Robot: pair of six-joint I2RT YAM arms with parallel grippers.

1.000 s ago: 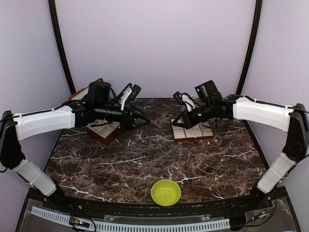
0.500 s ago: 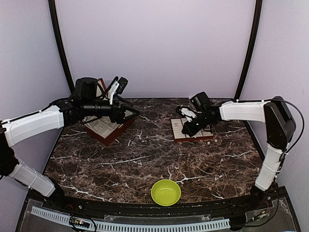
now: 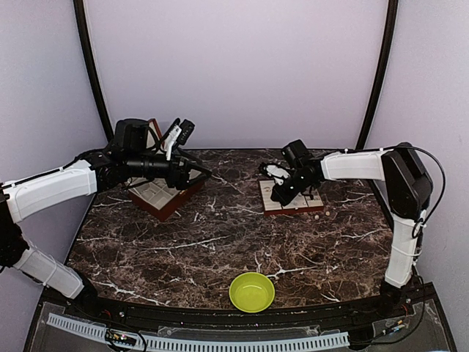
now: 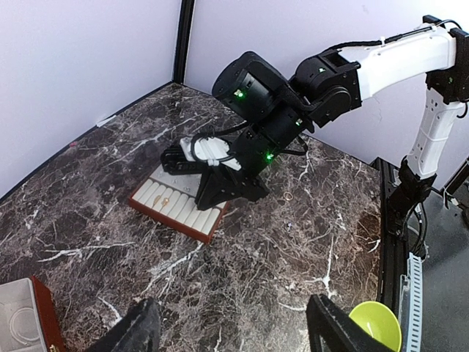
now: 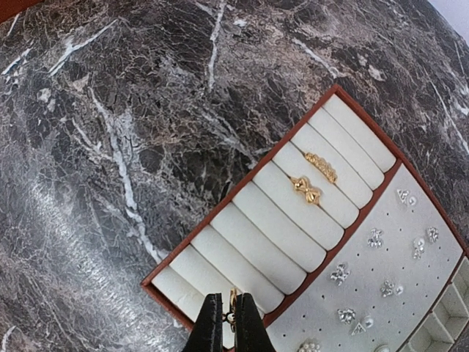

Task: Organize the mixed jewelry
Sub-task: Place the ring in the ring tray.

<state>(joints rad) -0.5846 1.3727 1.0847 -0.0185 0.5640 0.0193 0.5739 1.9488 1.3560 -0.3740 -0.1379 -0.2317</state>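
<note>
My right gripper (image 5: 228,302) is shut on a small gold ring (image 5: 234,306), held upright just above the near end of the tray's cream padded rows (image 5: 275,242). Two gold rings (image 5: 305,189) sit in the rows farther along. Several tiny silvery earrings (image 5: 339,274) are pinned on the tray's grey pad. In the top view this gripper (image 3: 281,192) hangs over the tray (image 3: 300,205). One loose ring (image 4: 288,196) lies on the marble right of the tray (image 4: 165,213). My left gripper (image 3: 205,174) is open and empty, raised beside the red-brown box (image 3: 157,196).
A green bowl (image 3: 251,291) stands near the table's front edge, also seen low right in the left wrist view as the bowl (image 4: 377,324). Two tiny pale pieces (image 3: 316,218) lie on the marble by the tray's front. The box's corner (image 4: 40,323) shows bottom left.
The left arm has barely moved beside the box, jaws still open. The right arm has come down, bringing its shut gripper lower over the tray's rows.
</note>
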